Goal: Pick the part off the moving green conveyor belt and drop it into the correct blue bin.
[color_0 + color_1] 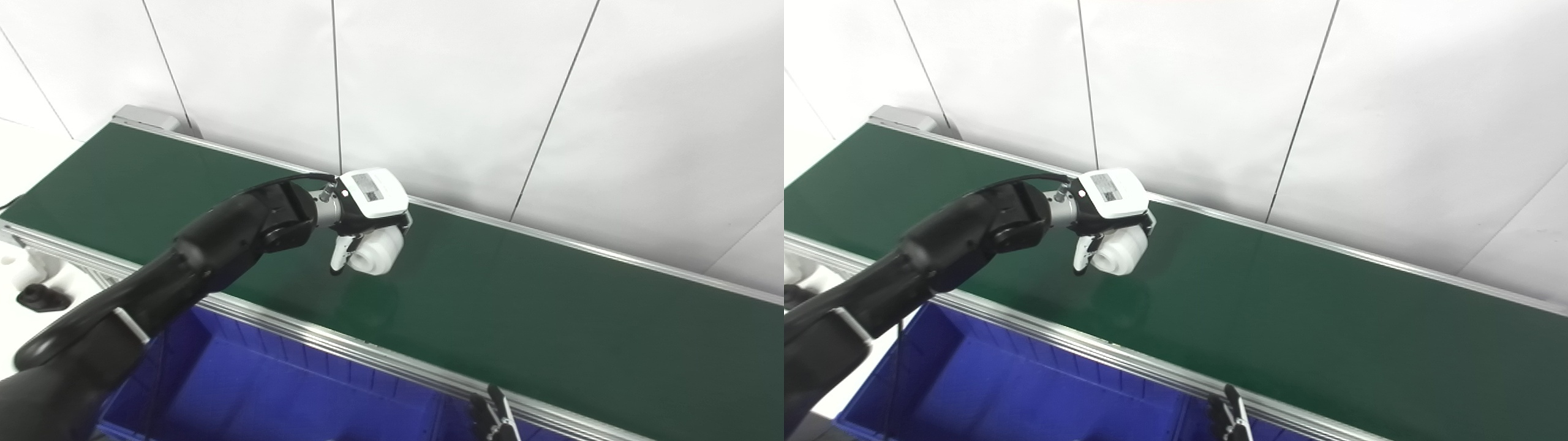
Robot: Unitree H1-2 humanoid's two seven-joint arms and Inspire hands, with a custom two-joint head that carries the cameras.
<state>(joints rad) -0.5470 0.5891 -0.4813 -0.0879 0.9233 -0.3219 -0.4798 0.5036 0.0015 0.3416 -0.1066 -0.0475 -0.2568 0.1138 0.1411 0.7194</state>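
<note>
Left eye view: our left hand [367, 217], frame centre, has its fingers wrapped around the white part [378, 251] above the belt [551, 306].

Right eye view: next we carry it to the bin [1029, 392], lower left. The right hand [1230, 416] is open and empty.

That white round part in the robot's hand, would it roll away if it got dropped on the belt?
Probably. The white part looks round like a stepped cylinder, so on its side it could roll along the green belt. It seems stiff and smooth, maybe slippery, though the left hand holds it.
</note>
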